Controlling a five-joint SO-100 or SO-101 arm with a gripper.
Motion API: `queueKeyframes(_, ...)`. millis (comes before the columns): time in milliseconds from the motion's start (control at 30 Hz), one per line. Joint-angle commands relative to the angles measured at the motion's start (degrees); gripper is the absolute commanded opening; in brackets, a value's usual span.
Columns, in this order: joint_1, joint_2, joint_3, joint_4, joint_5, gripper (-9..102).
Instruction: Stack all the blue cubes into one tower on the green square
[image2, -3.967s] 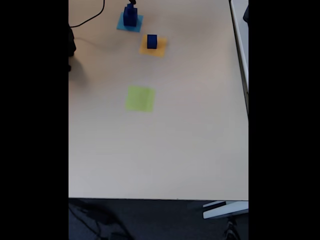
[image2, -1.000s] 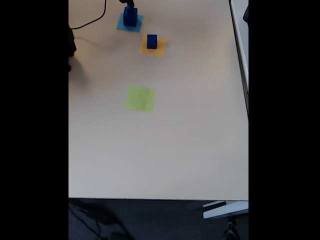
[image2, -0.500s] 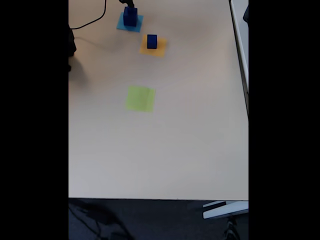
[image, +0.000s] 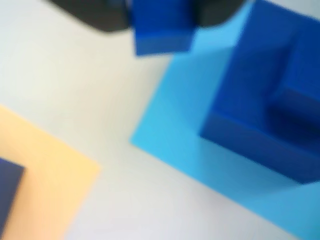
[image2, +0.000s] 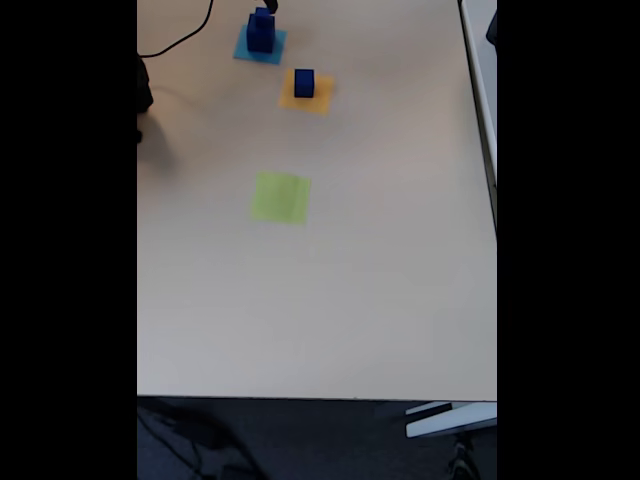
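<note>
Gripping a small blue cube (image: 162, 27), the gripper (image: 162, 15) enters the wrist view from the top edge — its dark fingers (image: 95, 12) sit on either side of the cube, clenched against its sides. The held cube hangs above the bare table (image: 65, 75), just beside the corner of the light-blue square (image: 175, 130).

On that light-blue square rests the large blue cube (image: 255, 100), seen from above and at an angle; the picture is blurred, and its far edge runs out of view on the right. At the lower left of the wrist view lies the orange square (image: 45, 175), with one dark corner of the medium blue cube (image: 7, 192) showing at the left edge.

In the fixed view, the layout reads as follows:
- The large blue cube (image2: 260, 35) stands on the light-blue square (image2: 243, 50) near the top of the table (image2: 380, 280), with the small blue cube (image2: 263, 14) directly above it at the gripper (image2: 266, 8). Whether the two cubes touch cannot be told at this size.
- The medium blue cube (image2: 304, 82) sits on the orange square (image2: 320, 98), just below and to the right.
- The green square (image2: 280, 196) lies well apart from both — nearer the middle of the table, with nothing on it.
- A black cable (image2: 180, 35) curves across the upper left.
</note>
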Motion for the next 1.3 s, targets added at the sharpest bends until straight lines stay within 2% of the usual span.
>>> queueKeyframes(0, 6.42, 6.5, -2.55, 0.44, -7.03, 0)
queueKeyframes(233, 17.49, 8.35, -1.41, -0.62, -19.42, 0)
queueKeyframes(400, 24.87, 10.02, 7.47, -10.72, -28.65, 0)
queueKeyframes(600, 31.03, 9.23, 15.12, -20.21, -34.45, 0)
queueKeyframes(933, 36.74, 8.17, 17.75, -21.88, -36.39, 0)
queueKeyframes(1267, 43.59, 7.47, 19.95, -18.46, -30.67, 0)
